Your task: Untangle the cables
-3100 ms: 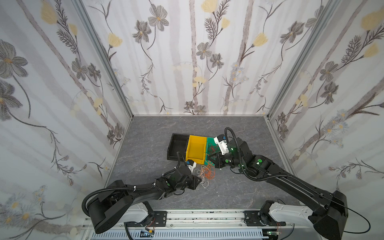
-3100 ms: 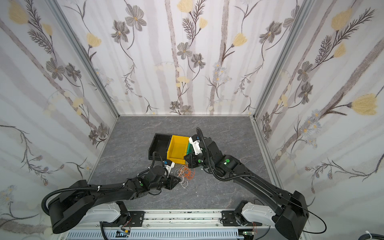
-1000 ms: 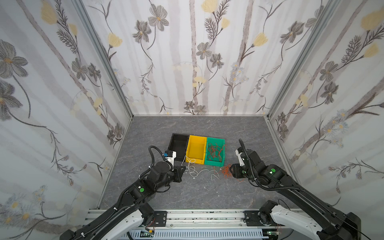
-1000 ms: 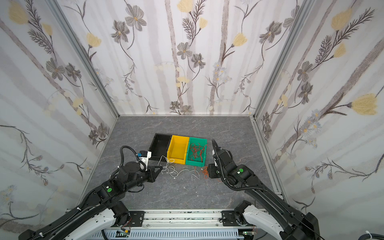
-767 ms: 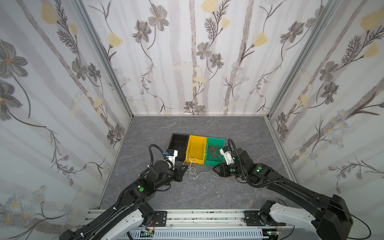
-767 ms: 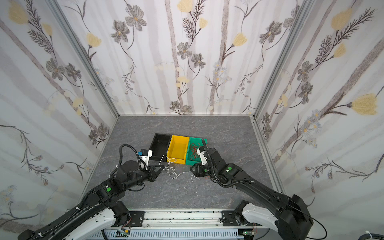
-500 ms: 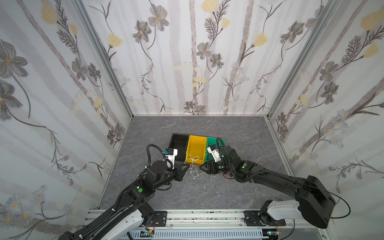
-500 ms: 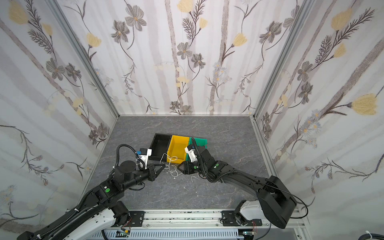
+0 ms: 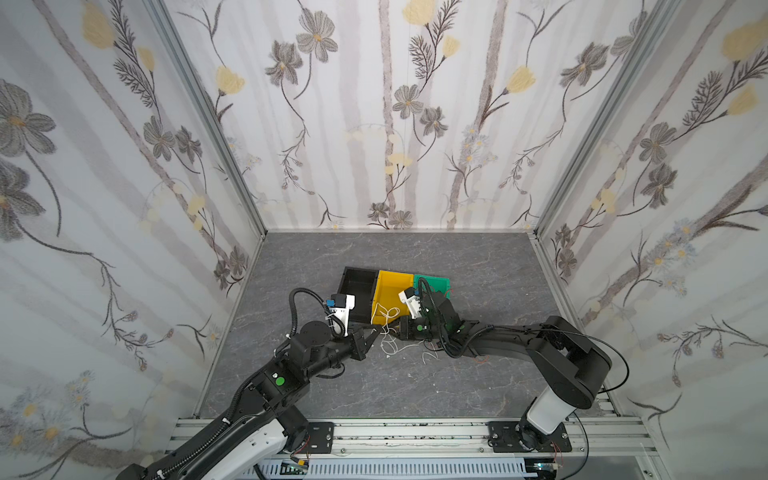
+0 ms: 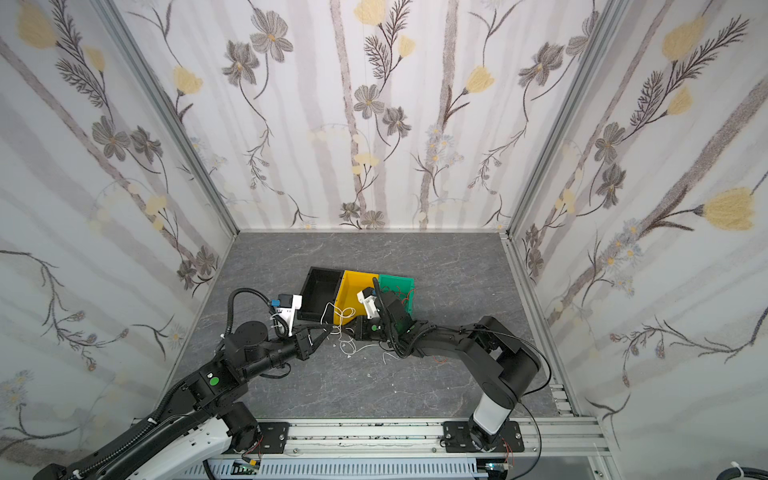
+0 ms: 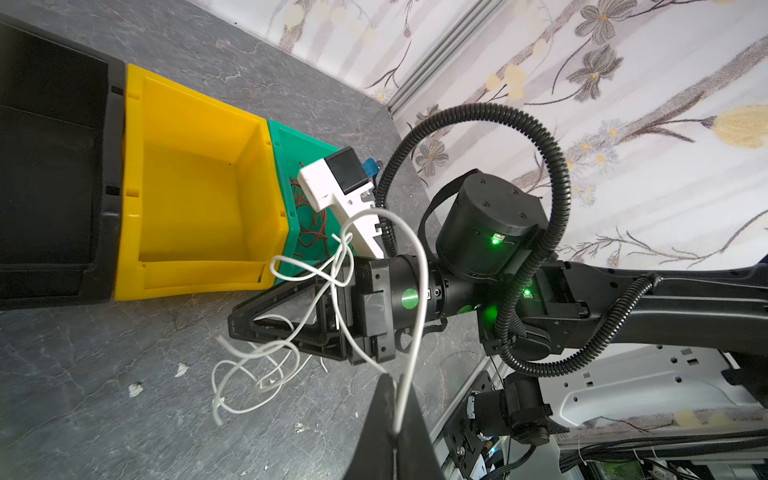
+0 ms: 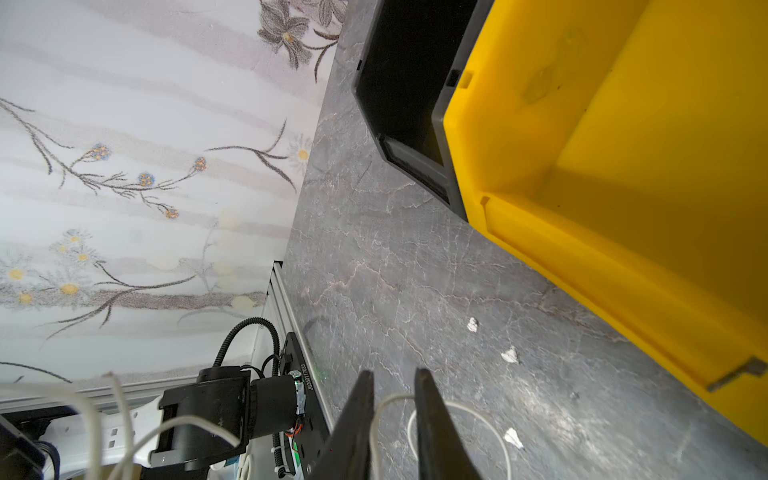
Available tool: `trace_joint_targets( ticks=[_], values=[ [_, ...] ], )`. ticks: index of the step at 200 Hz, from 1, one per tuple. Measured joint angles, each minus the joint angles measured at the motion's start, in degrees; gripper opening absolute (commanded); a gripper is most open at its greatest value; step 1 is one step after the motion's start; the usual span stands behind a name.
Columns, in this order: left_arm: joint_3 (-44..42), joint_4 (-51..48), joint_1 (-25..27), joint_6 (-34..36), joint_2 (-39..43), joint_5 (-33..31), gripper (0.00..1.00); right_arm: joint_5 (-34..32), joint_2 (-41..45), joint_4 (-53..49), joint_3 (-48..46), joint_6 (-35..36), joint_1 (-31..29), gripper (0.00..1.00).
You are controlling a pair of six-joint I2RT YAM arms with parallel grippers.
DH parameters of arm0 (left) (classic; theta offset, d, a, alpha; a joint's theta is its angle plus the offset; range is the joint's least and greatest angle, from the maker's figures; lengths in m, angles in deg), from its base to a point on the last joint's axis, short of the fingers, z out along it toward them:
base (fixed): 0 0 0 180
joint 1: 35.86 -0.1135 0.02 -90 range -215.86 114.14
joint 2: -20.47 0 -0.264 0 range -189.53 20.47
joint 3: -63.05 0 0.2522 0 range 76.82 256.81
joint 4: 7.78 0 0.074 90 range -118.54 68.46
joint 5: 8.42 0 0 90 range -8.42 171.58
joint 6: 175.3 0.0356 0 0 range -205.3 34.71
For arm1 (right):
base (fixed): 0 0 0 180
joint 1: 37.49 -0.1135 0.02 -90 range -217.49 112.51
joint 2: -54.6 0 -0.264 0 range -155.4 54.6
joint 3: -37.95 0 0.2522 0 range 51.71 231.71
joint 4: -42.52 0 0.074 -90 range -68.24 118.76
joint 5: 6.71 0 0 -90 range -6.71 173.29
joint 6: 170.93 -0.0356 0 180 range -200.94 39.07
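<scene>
A loose tangle of thin white cables [image 9: 388, 334] [image 10: 343, 334] lies on the grey floor in front of the yellow bin [image 9: 392, 291]. My left gripper [image 9: 374, 332] [image 11: 392, 384] is shut on one white strand, which arcs up from its tips. My right gripper [image 9: 400, 328] [image 12: 392, 374] faces it from the other side of the tangle. Its jaws stand a narrow gap apart, with a white strand [image 12: 388, 401] running between them. Red cables [image 11: 309, 232] lie in the green bin [image 10: 397, 282]. A short red piece [image 9: 482, 360] lies on the floor under the right arm.
A black bin [image 9: 357, 286] stands to the left of the yellow one, the three bins in a row. Small white scraps [image 12: 509, 355] dot the floor. Floral walls close in the back and both sides. A metal rail [image 9: 395, 428] runs along the front.
My right gripper has swung left from beside the green bin to the white tangle, and its jaws have opened slightly round a strand. The left gripper has closed on a strand.
</scene>
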Motion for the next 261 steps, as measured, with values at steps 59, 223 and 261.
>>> trace_joint_targets(
  ticks=[59,223,261],
  values=[
    [0.0,-0.2,-0.3,0.0,1.2,-2.3,0.00,-10.0,7.9,-20.9,-0.3,6.9,-0.8,0.02],
    [-1.9,-1.0,-1.3,0.6,2.3,-0.8,0.01,-22.4,30.3,-46.5,-5.1,16.0,-1.2,0.41],
    [-3.6,0.3,-1.3,0.7,0.5,2.2,0.01,-21.2,33.9,-46.1,-2.4,17.4,-0.8,0.48]
  ],
)
